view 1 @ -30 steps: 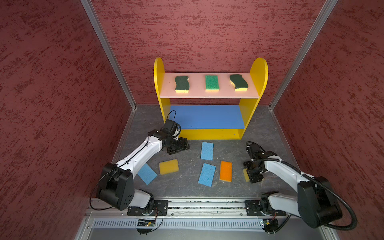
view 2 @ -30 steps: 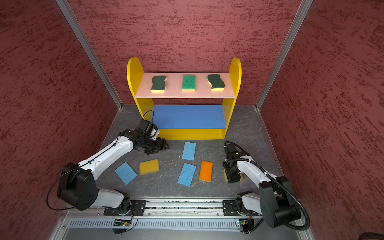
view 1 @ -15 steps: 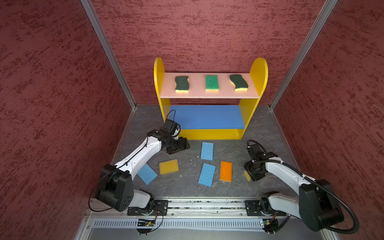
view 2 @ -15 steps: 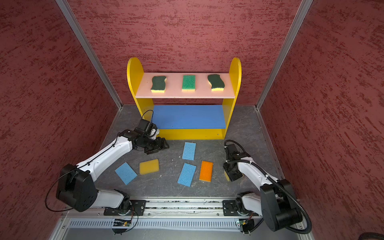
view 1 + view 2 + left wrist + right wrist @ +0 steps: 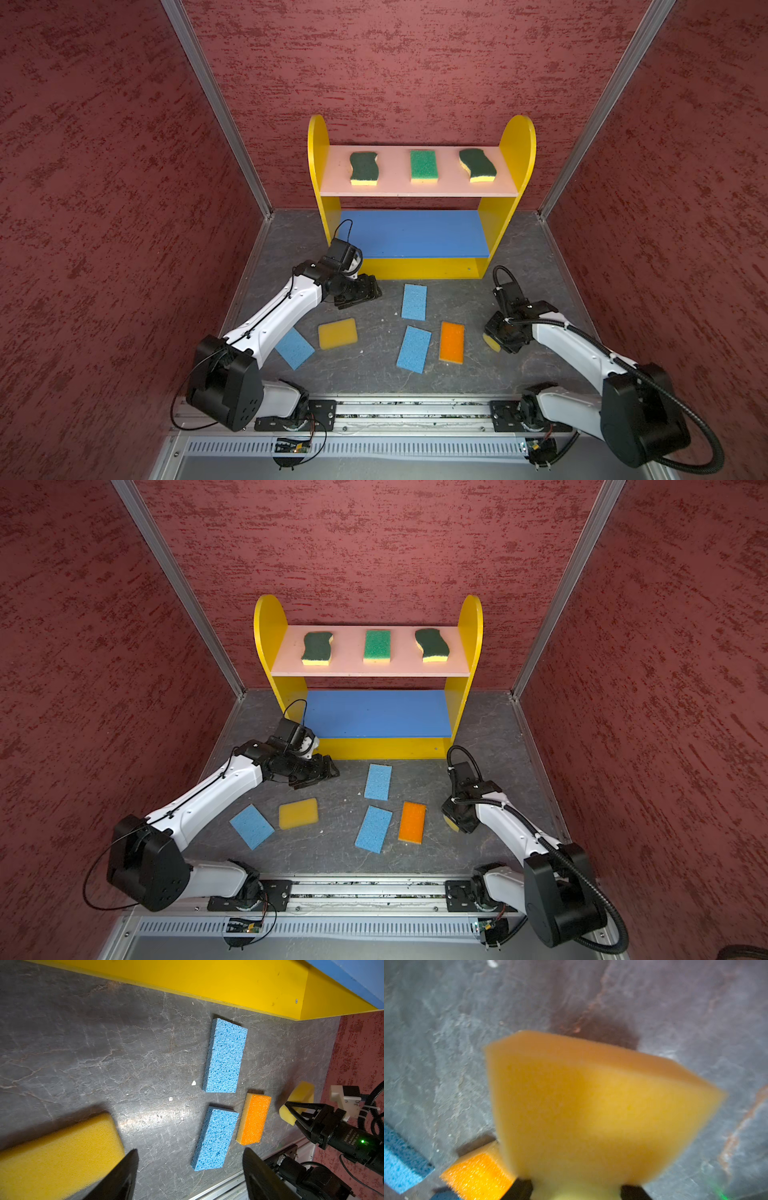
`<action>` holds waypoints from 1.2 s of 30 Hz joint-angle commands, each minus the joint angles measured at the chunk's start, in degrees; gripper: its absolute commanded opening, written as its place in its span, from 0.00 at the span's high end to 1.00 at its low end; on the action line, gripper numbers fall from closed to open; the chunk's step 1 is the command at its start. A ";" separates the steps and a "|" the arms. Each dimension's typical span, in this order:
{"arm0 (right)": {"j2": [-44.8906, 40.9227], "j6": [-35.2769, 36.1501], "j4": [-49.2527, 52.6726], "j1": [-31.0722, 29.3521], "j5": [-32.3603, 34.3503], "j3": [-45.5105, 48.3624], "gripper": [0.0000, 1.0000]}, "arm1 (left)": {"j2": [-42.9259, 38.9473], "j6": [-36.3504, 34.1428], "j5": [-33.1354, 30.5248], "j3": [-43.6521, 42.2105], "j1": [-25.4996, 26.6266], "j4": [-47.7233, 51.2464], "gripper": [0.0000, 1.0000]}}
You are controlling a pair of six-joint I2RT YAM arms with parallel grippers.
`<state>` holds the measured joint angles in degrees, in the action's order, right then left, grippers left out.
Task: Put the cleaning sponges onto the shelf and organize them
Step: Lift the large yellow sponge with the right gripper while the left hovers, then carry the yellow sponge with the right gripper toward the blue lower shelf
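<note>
The shelf (image 5: 395, 188) stands at the back. Its pink top board carries two dark-green wavy sponges (image 5: 364, 167) (image 5: 478, 165) and a bright green sponge (image 5: 423, 166); the blue middle board is bare. On the floor lie three blue sponges (image 5: 414, 301) (image 5: 414, 348) (image 5: 294, 348), an orange sponge (image 5: 451, 342) and a thick yellow sponge (image 5: 337, 333). My right gripper (image 5: 496, 338) is shut on a second yellow sponge (image 5: 591, 1105), which is tilted up off the floor right of the orange one. My left gripper (image 5: 190, 1159) hangs open and empty near the shelf's front left corner.
Red textured walls close in the grey floor (image 5: 374, 374) on three sides. A metal rail (image 5: 395, 409) with both arm bases runs along the front edge. Small white crumbs (image 5: 193, 1083) lie on the floor between the sponges.
My right gripper's jaws have narrowed onto the yellow sponge and tipped it up from the floor. The left arm has moved only a little.
</note>
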<state>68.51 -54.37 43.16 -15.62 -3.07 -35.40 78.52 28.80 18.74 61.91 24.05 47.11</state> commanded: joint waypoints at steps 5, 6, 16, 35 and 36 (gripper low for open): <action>-0.81 6.54 0.48 -4.44 -2.84 -4.21 0.52 | -3.36 1.52 -1.71 0.04 1.96 -0.78 0.21; -1.05 7.31 0.94 -5.05 -2.69 -4.91 0.52 | -3.83 1.53 -1.91 -0.20 1.96 -0.73 0.21; -1.72 13.49 6.84 -8.66 1.83 -14.18 0.51 | -5.83 1.44 -2.61 0.08 1.87 -0.97 0.21; 5.11 26.62 8.88 -16.53 6.20 -27.66 0.51 | -8.71 2.15 -4.58 -0.35 2.19 -2.26 0.20; 5.35 27.45 8.56 -16.80 6.44 -28.24 0.51 | -8.74 2.14 -4.68 -0.47 2.19 -2.30 0.21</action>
<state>73.54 -30.98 52.16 -31.53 0.60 -60.93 70.87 30.68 15.27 61.82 26.06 45.98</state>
